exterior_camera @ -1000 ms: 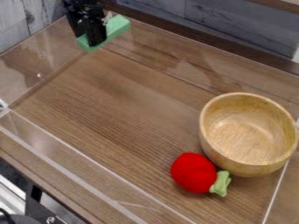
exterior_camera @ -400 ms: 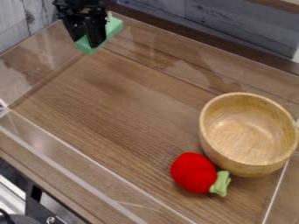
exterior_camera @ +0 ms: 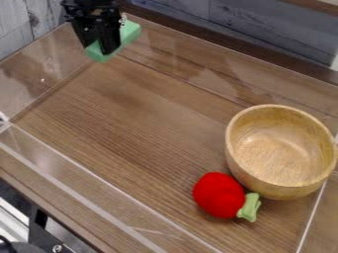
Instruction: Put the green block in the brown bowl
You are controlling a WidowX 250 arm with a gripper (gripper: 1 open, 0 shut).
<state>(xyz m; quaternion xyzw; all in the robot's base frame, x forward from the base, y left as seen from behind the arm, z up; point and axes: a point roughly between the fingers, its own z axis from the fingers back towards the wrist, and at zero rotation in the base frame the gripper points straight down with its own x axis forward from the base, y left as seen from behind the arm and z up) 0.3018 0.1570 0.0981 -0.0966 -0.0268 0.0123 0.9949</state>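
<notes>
Fingers: black gripper (exterior_camera: 98, 32) was clamped on the green block (exterior_camera: 117, 40), dark fingers (exterior_camera: 93, 27) pressed vs. its upper-left part; jaws part-way apart, set by block width.
Gripper pose: pointed steeply down, at top-left of view; arm above it cut by frame edge.
Block: mint-green, matte, tilted; right end stuck out past fingers toward upper right, lower-left corner showed below them. Couldn't tell if it touched the surface or was lifted just off it.
Block loc.: far back-left corner of table (exterior_camera: 145, 128), near the clear wall there.
Block vs. bowl: well apart, on opposite corners of work area.
Bowl: brown bowl (exterior_camera: 280, 150) sat upright at right side, near right edge; light wood, thick rim, grain visible inside; nothing seen inside it.
Plush: red plush fruit (exterior_camera: 220, 194) w/ green leaf end (exterior_camera: 250, 207) lay just below-left of bowl, close to rim; contact w/ bowl not resolvable.
Table: wood-grain top, dark brown, glare streaks across back part.
Enclosure: transparent walls (exterior_camera: 40, 148) round the table, edges visible at left and front.
Backgrnd: grey plank wall (exterior_camera: 251, 20) behind table.
</notes>
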